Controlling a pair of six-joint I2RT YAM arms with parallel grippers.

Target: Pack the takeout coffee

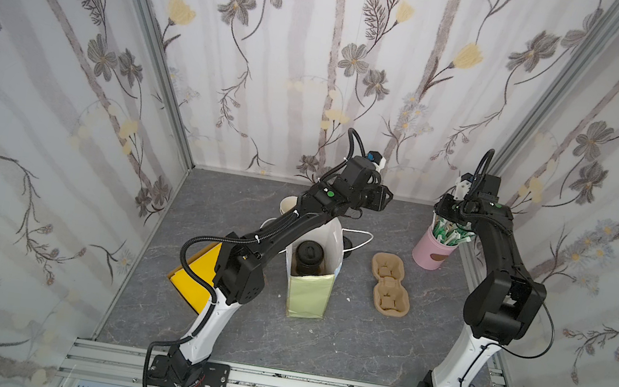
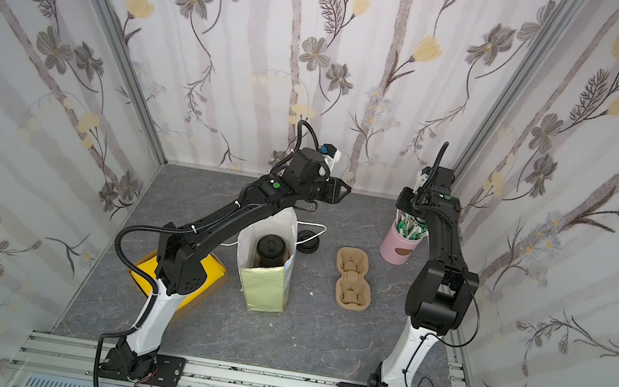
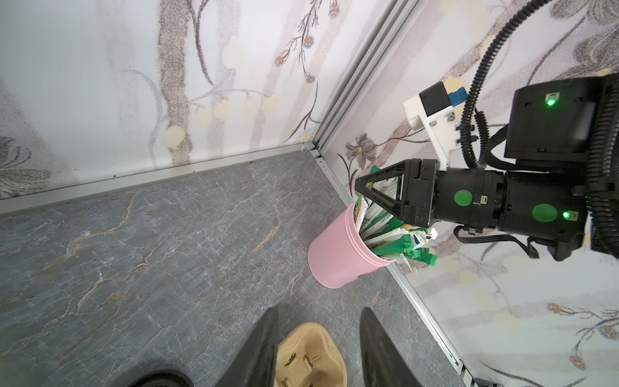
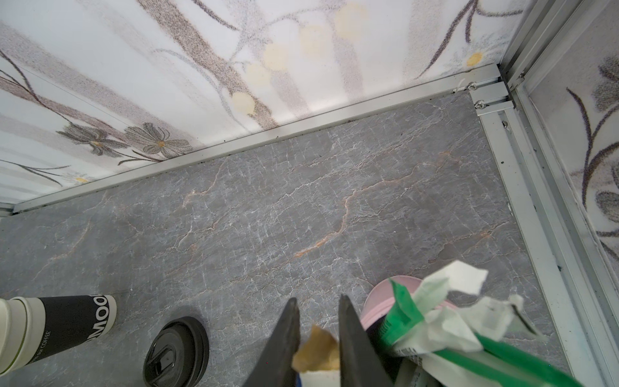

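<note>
Between right gripper (image 4: 318, 298) jaws: tan paper sachet (image 4: 316, 348), pinched, beside pink cylindrical cup (image 4: 376, 301). Left gripper (image 3: 320, 310) spread, empty, raised clear of brown pulp cup carrier (image 3: 311, 355).

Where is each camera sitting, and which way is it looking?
Both top views: high at the front, looking down at the whole table; both arms, the left tool and the right tool show.
Left wrist: on the left arm, facing the back right corner; its own two fingers show.
Right wrist: on the right arm, facing the back wall; its fingers grip a brown packet.
Shared: every view sees the pink tub.
</note>
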